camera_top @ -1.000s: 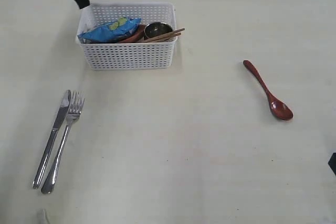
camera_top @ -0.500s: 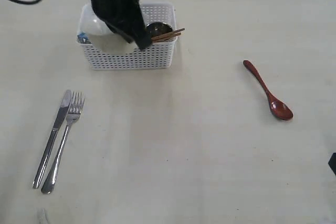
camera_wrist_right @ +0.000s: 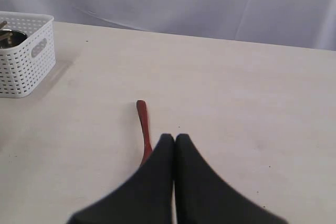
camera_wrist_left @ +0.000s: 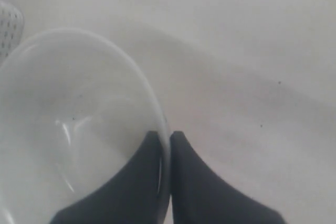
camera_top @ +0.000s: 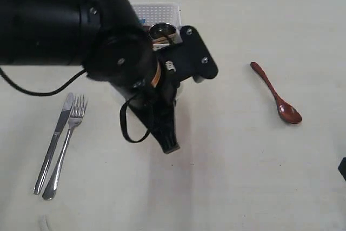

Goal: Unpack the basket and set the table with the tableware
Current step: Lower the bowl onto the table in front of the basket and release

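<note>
Left hand (camera_wrist_left: 169,136): clamped on the rim of the bowl (camera_wrist_left: 79,129), one finger inside and one outside.
Right hand (camera_wrist_right: 175,138): closed, empty, near the spoon (camera_top: 274,94).
Surface (camera_top: 243,177): pale beige, carries everything.
Basket (camera_top: 159,12): far side, mostly hidden behind the left arm (camera_top: 59,22); cup (camera_top: 162,30) inside.
Bowl: held over the surface, beside the basket.
Knife (camera_top: 54,142) and fork (camera_top: 66,144): side by side, left.
Spoon: right, well apart from the basket.

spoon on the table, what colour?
Glossy dark red; the spoon shows best in the exterior view.
</note>
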Tool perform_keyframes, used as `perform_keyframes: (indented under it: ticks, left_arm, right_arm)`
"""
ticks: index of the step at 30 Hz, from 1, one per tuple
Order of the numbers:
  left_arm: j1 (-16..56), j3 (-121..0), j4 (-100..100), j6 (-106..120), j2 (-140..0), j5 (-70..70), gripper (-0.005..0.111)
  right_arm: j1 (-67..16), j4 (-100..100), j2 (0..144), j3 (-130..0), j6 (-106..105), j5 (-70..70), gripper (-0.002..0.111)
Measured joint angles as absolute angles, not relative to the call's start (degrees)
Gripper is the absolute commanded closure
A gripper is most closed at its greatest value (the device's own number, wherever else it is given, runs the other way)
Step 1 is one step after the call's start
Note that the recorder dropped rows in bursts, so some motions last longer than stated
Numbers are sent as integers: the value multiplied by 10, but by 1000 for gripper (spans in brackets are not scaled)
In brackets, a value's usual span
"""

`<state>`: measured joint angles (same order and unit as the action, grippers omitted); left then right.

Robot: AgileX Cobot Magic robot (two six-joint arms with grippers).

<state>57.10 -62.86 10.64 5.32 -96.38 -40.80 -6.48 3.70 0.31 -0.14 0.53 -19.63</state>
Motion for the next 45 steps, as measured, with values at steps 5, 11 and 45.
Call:
perform_keyframes:
  ticks: [5, 11, 45]
  left_arm:
    - [573, -539, 126, 12, -936, -339, 107]
    - [609, -484, 126, 6, -925, -269, 107]
    - [679, -454, 127, 53, -894, -254, 55]
  right_arm:
    - [-65, 37, 3, -1, 5, -196, 109]
    - [-65, 37, 3, -1, 5, -196, 109]
    - [-65, 37, 3, -1, 5, -196, 109]
